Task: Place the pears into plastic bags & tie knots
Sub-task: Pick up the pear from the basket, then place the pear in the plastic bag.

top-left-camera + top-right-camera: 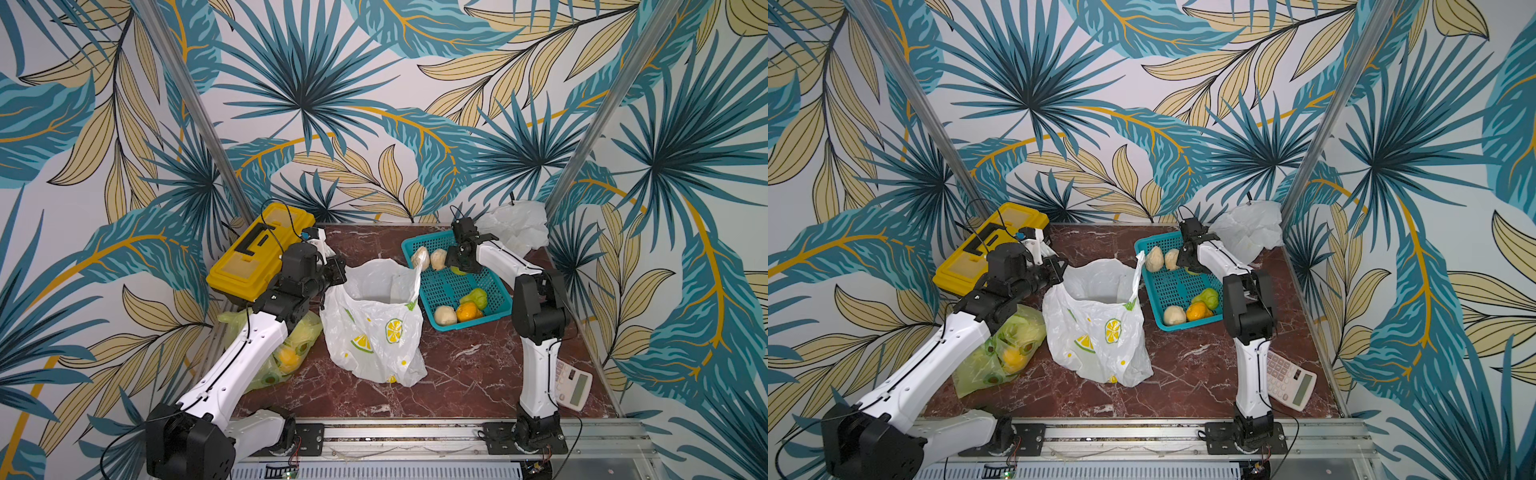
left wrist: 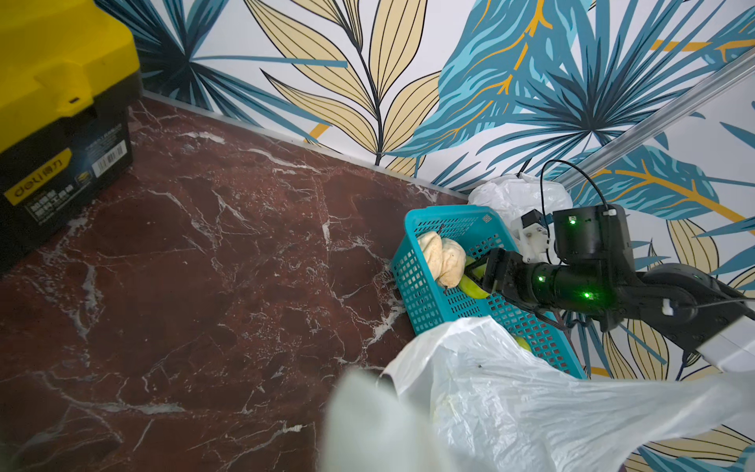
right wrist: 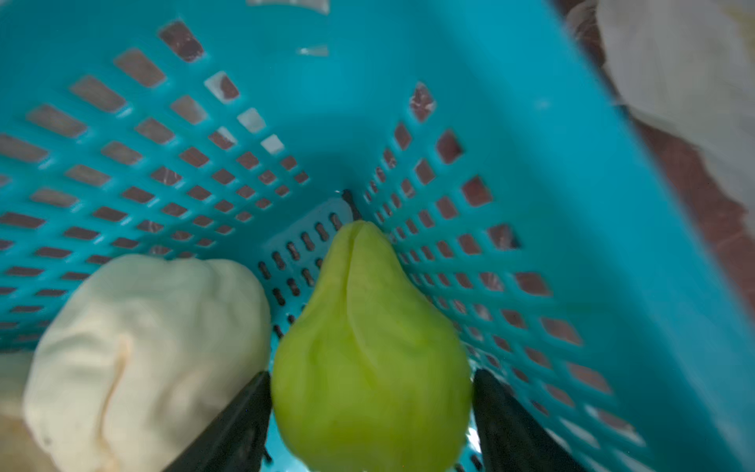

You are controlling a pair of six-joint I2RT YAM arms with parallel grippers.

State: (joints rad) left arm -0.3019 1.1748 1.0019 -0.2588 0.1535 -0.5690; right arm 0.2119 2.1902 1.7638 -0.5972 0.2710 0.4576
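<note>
Green pear [image 3: 367, 327] sits between the right gripper's [image 3: 369, 375] parted jaws, seemingly ungripped; next it must squeeze, lift and drop it into the bag [image 1: 374, 332] that the left gripper [image 1: 340, 272] pinches open.

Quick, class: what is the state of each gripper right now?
Left gripper: shut on rim of lemon-print bag.
Right gripper: open, jaws astride green pear in basket.

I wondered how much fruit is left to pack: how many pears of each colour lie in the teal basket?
Cream-white pears: 3
Light green pears: 2
Orange pear: 1
Total: 6 pears in the teal plastic mesh basket
</note>
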